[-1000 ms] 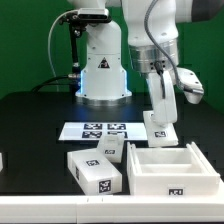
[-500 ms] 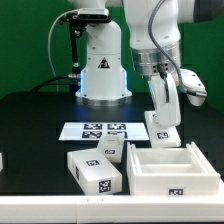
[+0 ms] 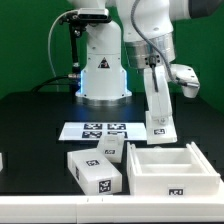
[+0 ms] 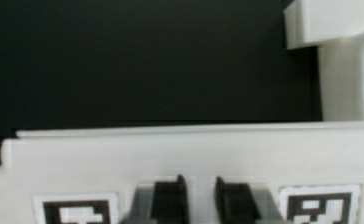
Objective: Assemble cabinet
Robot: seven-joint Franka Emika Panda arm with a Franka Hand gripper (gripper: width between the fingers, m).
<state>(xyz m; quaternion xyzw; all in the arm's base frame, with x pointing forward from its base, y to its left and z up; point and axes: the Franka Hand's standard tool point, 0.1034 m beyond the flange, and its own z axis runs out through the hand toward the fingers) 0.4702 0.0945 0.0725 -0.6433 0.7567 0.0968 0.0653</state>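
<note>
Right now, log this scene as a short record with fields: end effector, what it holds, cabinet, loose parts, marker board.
end effector: shut on the panel
panel: white, tagged, held near upright, behind the cabinet
cabinet: open-topped white box frame, at the exterior view's right
blocks: two, white, tagged, at the exterior view's left of the cabinet
marker board: flat on the table, behind the blocks

Cabinet (image 3: 160,180): one large white box frame, thin-walled, open side facing up, interior visible as a shallow hollow. It sits flat and level on the black table (image 3: 30,125), in the foreground at the exterior view's right. One small black-and-white tag (image 3: 177,190) is on its near wall, low and right of centre.
</note>
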